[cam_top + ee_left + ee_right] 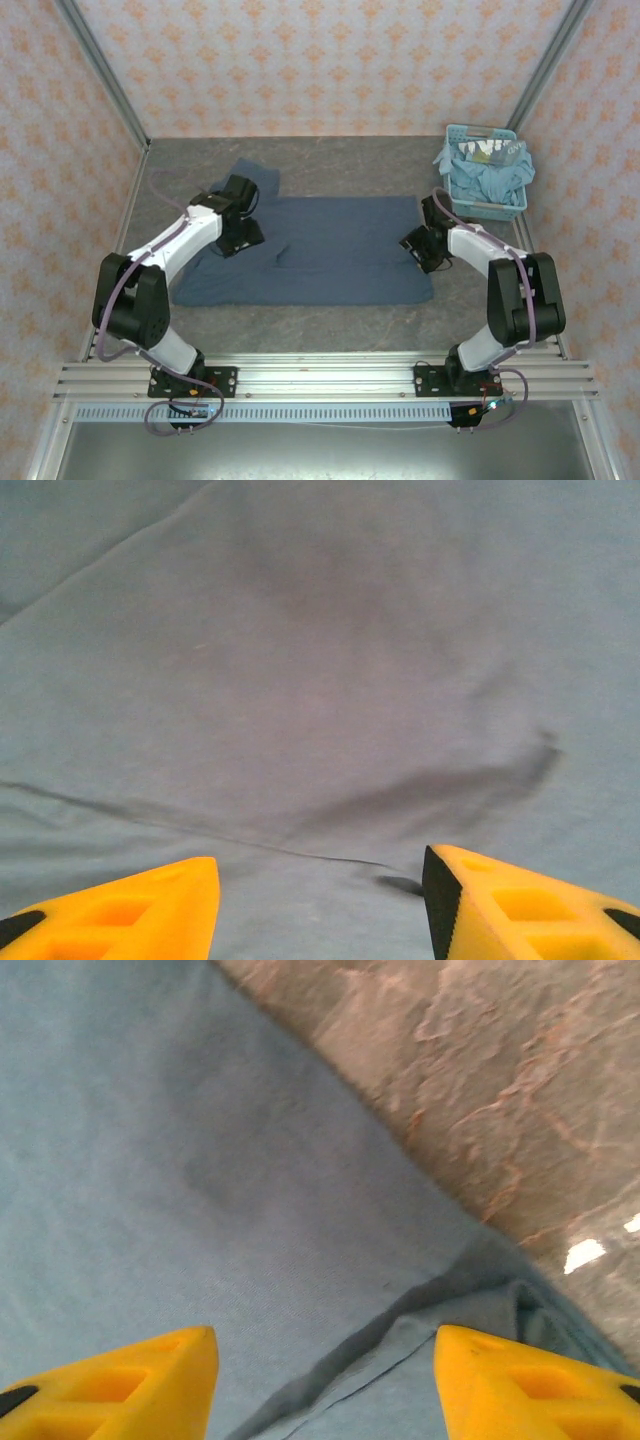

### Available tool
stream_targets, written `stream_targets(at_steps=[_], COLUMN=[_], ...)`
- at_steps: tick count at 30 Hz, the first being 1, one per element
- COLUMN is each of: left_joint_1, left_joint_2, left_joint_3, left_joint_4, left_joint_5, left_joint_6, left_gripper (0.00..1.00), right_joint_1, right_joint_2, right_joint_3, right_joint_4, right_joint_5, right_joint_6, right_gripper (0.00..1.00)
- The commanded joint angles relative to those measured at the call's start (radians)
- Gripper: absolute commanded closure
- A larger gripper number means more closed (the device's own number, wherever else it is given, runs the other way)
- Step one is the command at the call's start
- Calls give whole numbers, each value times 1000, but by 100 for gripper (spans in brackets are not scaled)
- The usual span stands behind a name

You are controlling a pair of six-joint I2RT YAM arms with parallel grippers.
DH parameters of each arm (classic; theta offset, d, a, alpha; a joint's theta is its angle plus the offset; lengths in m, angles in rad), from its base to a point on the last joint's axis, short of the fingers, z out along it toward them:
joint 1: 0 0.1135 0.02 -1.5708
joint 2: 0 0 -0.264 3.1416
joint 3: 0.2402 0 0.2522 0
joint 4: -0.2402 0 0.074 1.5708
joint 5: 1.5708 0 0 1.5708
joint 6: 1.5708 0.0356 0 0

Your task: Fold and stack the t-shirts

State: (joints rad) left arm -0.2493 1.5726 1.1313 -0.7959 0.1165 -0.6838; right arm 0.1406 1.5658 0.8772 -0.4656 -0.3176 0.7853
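Left gripper [320,885] first: my yellow fingers [140,905] stand apart just above the dark slate-blue t-shirt [320,680], nothing between them, with a long shallow crease running across the cloth ahead. Seen from above, that gripper [243,238] sits over the shirt's left part, below a sleeve that reaches toward the far left. My right gripper [325,1350] is parted too and holds nothing; it hovers at the shirt's [150,1160] right edge, where the hem runs diagonally against bare grey table [500,1080] and a doubled layer of cloth lies by one finger. From the top camera the t-shirt [330,250] lies spread flat mid-table between both arms, with my right gripper [413,243] at its side. Open table [350,155] shows beyond its far edge, with a narrower strip before the near rail. The light-blue basket [490,208] in the far right corner holds bundled blue t-shirts [497,180] with what may be pale tags, too small to read.
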Motion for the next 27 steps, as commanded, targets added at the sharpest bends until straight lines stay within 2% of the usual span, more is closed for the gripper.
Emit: stream_targets(at_steps=[1, 8, 13, 19, 24, 27], left_joint_1=[22, 60, 131, 240, 249, 249], left_joint_2=[-56, -101, -120, -60, 36, 98], left_joint_3=[-39, -107, -119, -124, -103, -82], left_joint_4=[-11, -13, -37, -51, -4, -6], left_joint_5=[13, -10, -6, 59, 79, 36], left_joint_6=[-8, 0, 19, 30, -13, -49], left_gripper=[44, 44, 44, 54, 63, 68], right_joint_1=[-21, -33, -33, -22, 48, 111], right_joint_2=[17, 76, 90, -73, -126, -116], right_joint_3=[31, 52, 51, 88, 100, 52], right_joint_4=[-46, -33, -33, -128, -194, -176], right_joint_5=[67, 64, 52, 142, 127, 90], right_joint_6=[-32, -86, -96, -162, -201, -180], right_gripper=[42, 47, 52, 54, 54, 56])
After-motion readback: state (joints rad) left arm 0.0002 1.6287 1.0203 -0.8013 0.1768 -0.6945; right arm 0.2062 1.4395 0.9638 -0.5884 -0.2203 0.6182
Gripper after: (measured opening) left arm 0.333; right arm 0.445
